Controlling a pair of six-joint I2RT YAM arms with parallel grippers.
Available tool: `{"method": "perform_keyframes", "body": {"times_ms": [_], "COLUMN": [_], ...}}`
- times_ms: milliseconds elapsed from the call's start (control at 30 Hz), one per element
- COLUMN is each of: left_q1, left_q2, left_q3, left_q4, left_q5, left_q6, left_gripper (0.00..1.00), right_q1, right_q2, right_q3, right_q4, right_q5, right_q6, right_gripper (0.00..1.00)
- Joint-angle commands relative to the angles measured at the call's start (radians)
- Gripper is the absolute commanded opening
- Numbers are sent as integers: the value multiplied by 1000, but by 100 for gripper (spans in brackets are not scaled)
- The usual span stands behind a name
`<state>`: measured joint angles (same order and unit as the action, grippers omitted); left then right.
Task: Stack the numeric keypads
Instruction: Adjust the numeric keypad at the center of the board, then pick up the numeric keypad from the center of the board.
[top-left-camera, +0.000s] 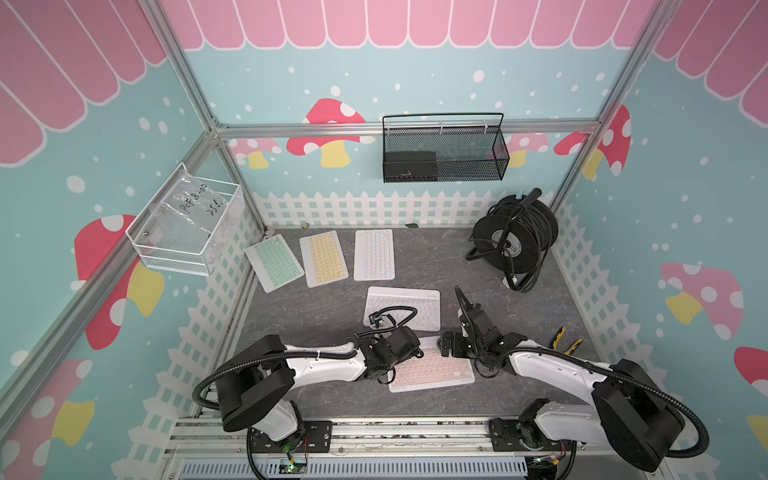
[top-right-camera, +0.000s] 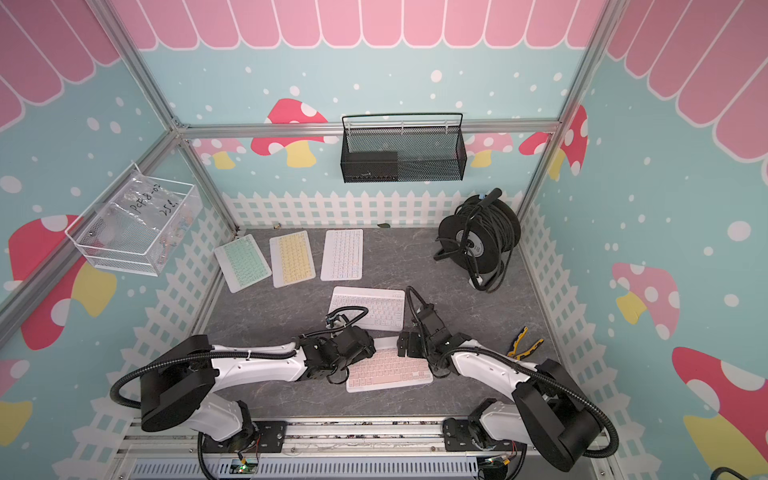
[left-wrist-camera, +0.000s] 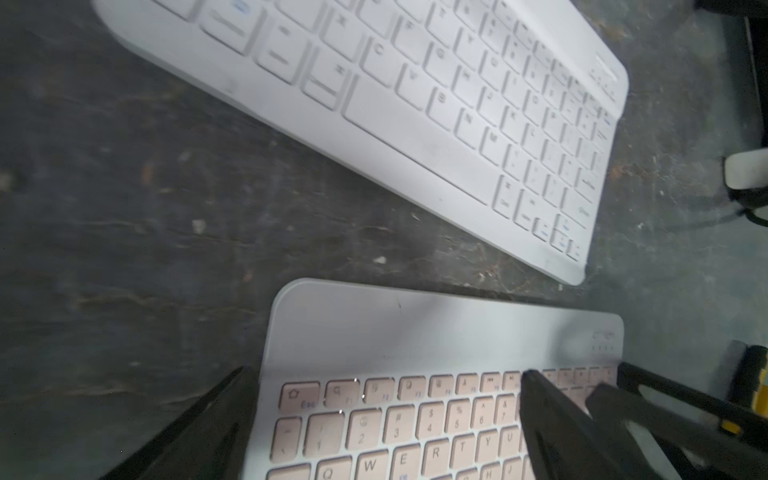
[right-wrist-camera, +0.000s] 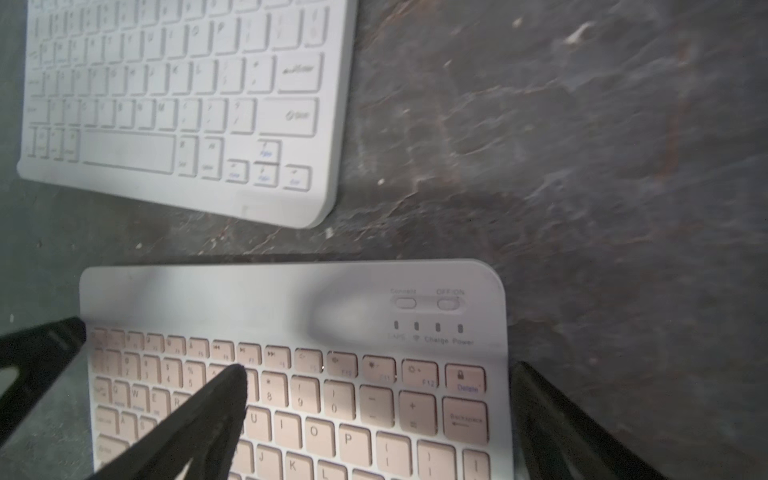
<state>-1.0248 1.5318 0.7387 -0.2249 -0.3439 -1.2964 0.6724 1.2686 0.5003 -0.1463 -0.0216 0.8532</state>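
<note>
A pink-keyed keypad (top-left-camera: 436, 370) (top-right-camera: 390, 370) lies flat at the front middle of the table. My left gripper (left-wrist-camera: 386, 374) (top-left-camera: 411, 353) stands open over its left end, one finger (left-wrist-camera: 216, 415) off the edge and the other over the keys. My right gripper (right-wrist-camera: 378, 370) (top-left-camera: 446, 347) stands open over its right end, nothing held. Just behind lies a white keypad (top-left-camera: 411, 303) (left-wrist-camera: 415, 104) (right-wrist-camera: 166, 104). At the back left, side by side, lie a mint green keypad (top-left-camera: 274, 262), a yellow keypad (top-left-camera: 323, 258) and a pale pastel keypad (top-left-camera: 374, 254).
A black cable reel (top-left-camera: 515, 237) stands at the back right. Yellow-handled pliers (top-left-camera: 565, 340) lie by the right arm. A black mesh basket (top-left-camera: 444, 153) hangs on the back wall and a white wire basket (top-left-camera: 187, 232) on the left wall.
</note>
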Motion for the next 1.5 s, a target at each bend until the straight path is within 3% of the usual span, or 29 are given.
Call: {"method": "perform_keyframes", "body": {"times_ms": [0,267,433,600,900,1200,1467], "left_q1": [11,60,75,78,77,52,14], "left_q2": [-92,-403,-536,-605,-498,-372,-209], "left_q3": [-3,-37,-118,-195,-192,-223,-184], "left_q4": [127,-213,-329,-323,-276,-125,-123], "left_q5": [41,-69,-43,41,146,190,168], "left_q6": [52,208,185,180,238,208,210], "left_gripper": [99,100,99,99,99,100,99], "right_q1": [103,112,111,120,194,227,240], "right_q2": [59,-42,-58,-70,-15,-17,-14], "right_q3": [-25,27,32,41,37,21,-14], "right_q4": [-13,-251,-271,-279,-282,-240,-155], "right_q5": [-191,-47,-50,-58,-58,-62,-105], "right_q6": [199,174,184,205,253,273,298], "right_gripper": [100,100,100,100,100,100,100]}}
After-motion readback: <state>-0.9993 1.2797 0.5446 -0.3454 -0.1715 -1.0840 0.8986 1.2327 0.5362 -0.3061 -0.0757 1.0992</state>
